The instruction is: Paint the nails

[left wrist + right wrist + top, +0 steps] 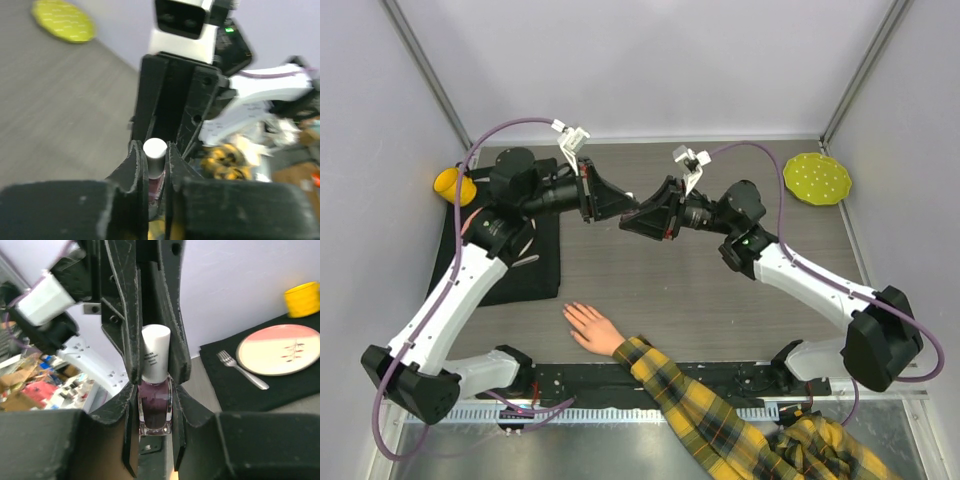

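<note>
Top view: nails (570,312) on pale hand (592,328), flat at lower centre, well below left gripper (626,213) and right gripper (634,222), tip to tip mid-frame.
Left wrist: clamped on pale cap (155,148), centre.
Right wrist: clamped on dark bottle (155,412), centre.

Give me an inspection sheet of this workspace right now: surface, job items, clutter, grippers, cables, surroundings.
Surface: grey table, with a black mat at its left.
Job's things: hand flat on the table, fingers spread, in a plaid sleeve; nails too small to judge. Dark bottle held in the air, cap on.
Clutter: pink plate and fork on the mat; yellow mug; yellow-green plate far right.
Grippers: left gripper shut on the cap; right gripper shut on the bottle.
Cables: purple cables loop from both wrists, away from the hand.
Surroundings: pale walls.
</note>
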{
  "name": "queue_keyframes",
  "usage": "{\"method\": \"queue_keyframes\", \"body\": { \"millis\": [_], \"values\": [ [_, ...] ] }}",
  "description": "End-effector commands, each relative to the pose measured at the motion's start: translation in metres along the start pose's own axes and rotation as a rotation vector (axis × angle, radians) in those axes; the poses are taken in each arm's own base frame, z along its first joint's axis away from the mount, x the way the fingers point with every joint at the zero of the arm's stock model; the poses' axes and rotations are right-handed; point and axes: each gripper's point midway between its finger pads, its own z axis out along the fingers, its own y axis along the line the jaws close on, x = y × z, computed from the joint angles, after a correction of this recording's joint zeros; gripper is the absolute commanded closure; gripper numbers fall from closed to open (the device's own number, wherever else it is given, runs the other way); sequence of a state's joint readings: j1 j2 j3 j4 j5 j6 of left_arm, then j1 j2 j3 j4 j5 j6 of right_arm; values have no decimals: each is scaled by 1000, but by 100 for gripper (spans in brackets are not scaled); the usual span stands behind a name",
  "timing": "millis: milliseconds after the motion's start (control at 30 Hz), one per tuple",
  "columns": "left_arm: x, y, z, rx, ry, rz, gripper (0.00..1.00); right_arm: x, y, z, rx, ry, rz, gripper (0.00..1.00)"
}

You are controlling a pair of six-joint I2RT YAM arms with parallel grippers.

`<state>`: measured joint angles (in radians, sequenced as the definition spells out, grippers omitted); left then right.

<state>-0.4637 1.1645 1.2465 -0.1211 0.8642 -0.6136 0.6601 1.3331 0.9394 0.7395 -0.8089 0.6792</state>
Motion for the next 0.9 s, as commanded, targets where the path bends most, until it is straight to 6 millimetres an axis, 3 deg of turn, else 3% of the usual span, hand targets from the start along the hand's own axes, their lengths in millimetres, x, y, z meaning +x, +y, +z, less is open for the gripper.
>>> {"method": "queue_keyframes", "body": {
  "millis": [0, 33, 67, 100, 133, 167, 267, 367, 400, 433, 500, 533, 633, 700, 733, 800, 833, 867],
  "values": [
    [0, 11, 1, -241, 33, 124, 100, -33, -30, 1, 297, -63, -182, 99],
    [3, 22, -1, -322, 46, 124, 100, -29, -30, 7, 376, -58, -220, 99],
    [-13, 47, -10, -513, -23, 140, 100, -17, -44, -2, 510, 7, -294, 99],
    [-14, 51, -11, -587, -39, 145, 100, -43, -71, -25, 807, -78, -365, 99],
    [-10, 61, -18, -684, -44, 109, 100, -33, -59, -19, 865, -61, -398, 99],
    [-20, 81, -31, -850, -98, 116, 100, -33, -65, -27, 947, -38, -461, 99],
    [-13, 85, -24, -908, -51, 120, 100, -35, -73, -34, 1076, -44, -494, 99],
    [-9, 77, -15, -842, 10, 149, 100, -31, -63, -19, 962, -33, -496, 99],
    [-7, 64, -7, -751, 33, 151, 100, -26, -61, -16, 924, -23, -494, 99],
    [-7, 58, -5, -714, 34, 158, 90, -23, -51, -7, 836, -12, -493, 99],
    [-18, 39, -6, -641, -18, 183, 70, -22, -53, -7, 778, -10, -477, 99],
    [-18, 37, -8, -630, -28, 193, 52, -23, -49, -7, 750, -21, -455, 99],
    [-27, 18, -15, -561, -64, 218, 35, -21, -46, -7, 659, -29, -405, 99],
    [-30, 14, -20, -538, -68, 219, 32, -20, -45, -9, 592, -24, -381, 99],
    [-31, 5, -22, -502, -70, 220, 21, -20, -45, -10, 575, -26, -357, 99],
    [-35, 1, -29, -483, -85, 221, 13, -19, -36, -10, 502, -22, -338, 99],
    [-38, -3, -33, -470, -104, 219, 4, -25, -37, -14, 486, -37, -336, 99],
    [-40, -5, -37, -441, -109, 212, 2, -25, -34, -14, 458, -42, -305, 99]
  ]
}}
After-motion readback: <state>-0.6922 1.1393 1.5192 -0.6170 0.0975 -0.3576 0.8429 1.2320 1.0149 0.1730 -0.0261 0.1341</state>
